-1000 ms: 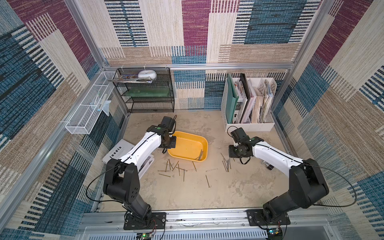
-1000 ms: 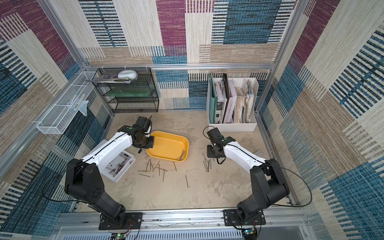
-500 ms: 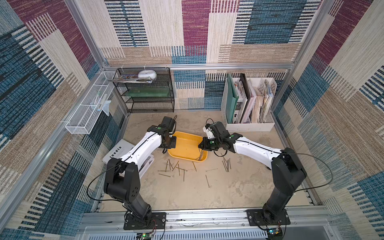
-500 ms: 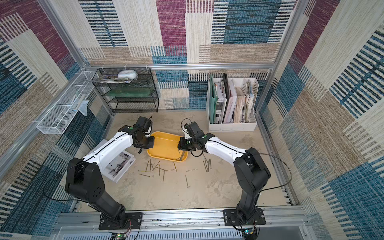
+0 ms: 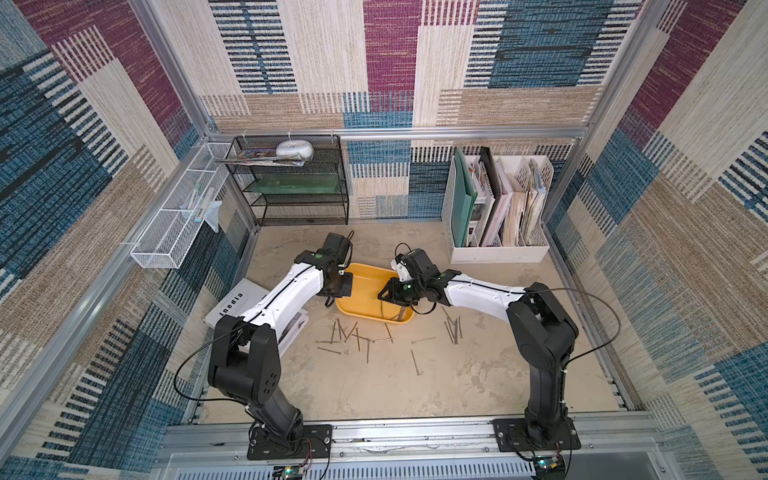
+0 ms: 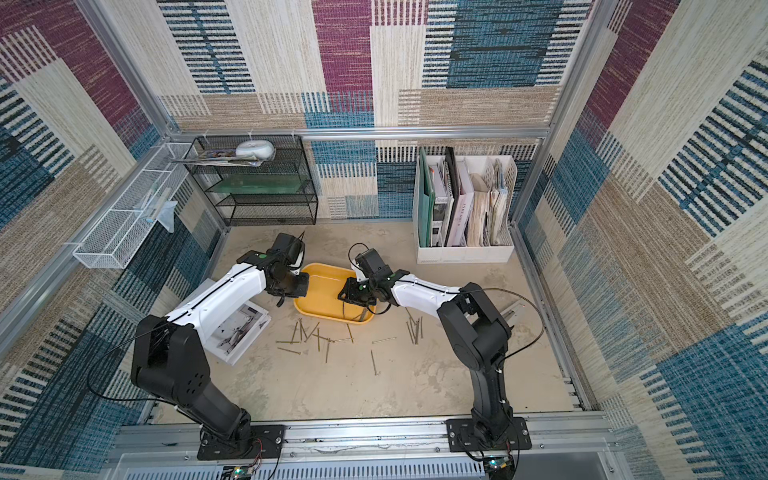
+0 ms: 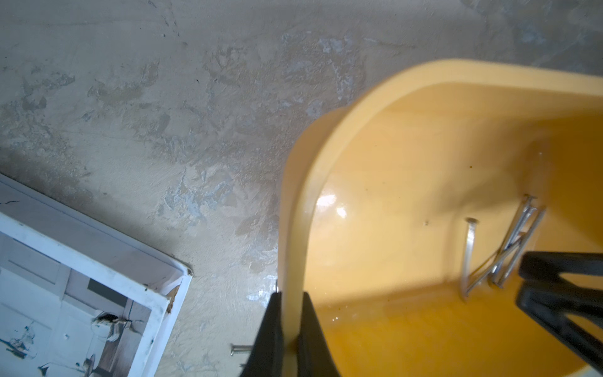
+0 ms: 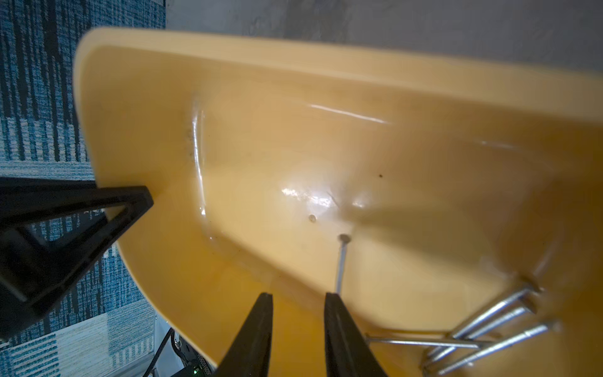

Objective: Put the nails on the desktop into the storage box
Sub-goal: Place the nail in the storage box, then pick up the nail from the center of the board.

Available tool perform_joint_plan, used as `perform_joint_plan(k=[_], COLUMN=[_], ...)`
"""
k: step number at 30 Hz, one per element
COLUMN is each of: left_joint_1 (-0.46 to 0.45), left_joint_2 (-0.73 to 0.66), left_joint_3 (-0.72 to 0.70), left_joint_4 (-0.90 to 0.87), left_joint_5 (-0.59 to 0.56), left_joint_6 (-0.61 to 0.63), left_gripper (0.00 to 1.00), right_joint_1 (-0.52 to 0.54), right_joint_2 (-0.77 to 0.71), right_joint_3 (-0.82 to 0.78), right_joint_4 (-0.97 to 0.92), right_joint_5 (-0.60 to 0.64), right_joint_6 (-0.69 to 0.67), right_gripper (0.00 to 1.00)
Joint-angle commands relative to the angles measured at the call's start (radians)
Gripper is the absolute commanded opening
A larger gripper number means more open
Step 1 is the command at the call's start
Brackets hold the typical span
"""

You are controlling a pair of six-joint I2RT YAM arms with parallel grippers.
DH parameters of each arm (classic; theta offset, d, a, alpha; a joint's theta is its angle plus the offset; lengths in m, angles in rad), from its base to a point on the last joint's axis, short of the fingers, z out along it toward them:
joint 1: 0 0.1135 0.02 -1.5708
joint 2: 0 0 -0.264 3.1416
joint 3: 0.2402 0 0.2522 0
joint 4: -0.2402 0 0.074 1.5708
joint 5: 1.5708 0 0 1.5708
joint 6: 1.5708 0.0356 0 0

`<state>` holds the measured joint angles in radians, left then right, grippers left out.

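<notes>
Grey nails [image 8: 489, 329], a handful, lie bunched in one corner of the yellow storage box [image 5: 368, 286]. One more sits alone just past the right hand [image 8: 298, 295], whose fingers stand parted over the box floor. The left hand [image 7: 290, 298] pinches the box rim. The box sits mid-frame in both top views, and just below it loose nails [image 5: 353, 336] lie scattered on the counter [image 5: 457, 386].
</notes>
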<state>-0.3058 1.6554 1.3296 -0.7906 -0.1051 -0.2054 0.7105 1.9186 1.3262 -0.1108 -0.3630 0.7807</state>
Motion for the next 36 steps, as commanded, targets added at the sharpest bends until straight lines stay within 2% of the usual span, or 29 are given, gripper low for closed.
perform_joint_plan(k=[1,5,9,15,22,36], left_joint_1=[0.000,0.000,0.001,0.000,0.001,0.000], left_joint_2=[0.003,0.005,0.006,0.005,0.002,0.007], left_joint_3=[0.013,0.013,0.016,0.013,0.014,0.016], left_joint_4=[-0.011,-0.012,-0.013,-0.013,-0.013,-0.012], left_joint_5=[0.002,0.003,0.005,0.004,0.006,0.009], left_joint_6=[0.005,0.006,0.006,0.007,0.006,0.007], left_gripper=[0.00,0.00,0.00,0.00,0.00,0.00], right_joint_1=[-0.023,-0.067,-0.089,-0.095,-0.107,-0.119], right_joint_2=[-0.108,-0.277,-0.379,-0.393,-0.357,-0.265], right_joint_3=[-0.036,-0.131,-0.236,-0.388,-0.427,-0.402], right_joint_4=[-0.057,-0.230,-0.445,-0.527,-0.502,-0.429], right_joint_5=[0.081,0.224,0.465,0.577,0.604,0.562], right_joint_6=[-0.065,-0.150,-0.200,-0.218,-0.236,-0.274], right_gripper=[0.34,0.35,0.34,0.32,0.29,0.27])
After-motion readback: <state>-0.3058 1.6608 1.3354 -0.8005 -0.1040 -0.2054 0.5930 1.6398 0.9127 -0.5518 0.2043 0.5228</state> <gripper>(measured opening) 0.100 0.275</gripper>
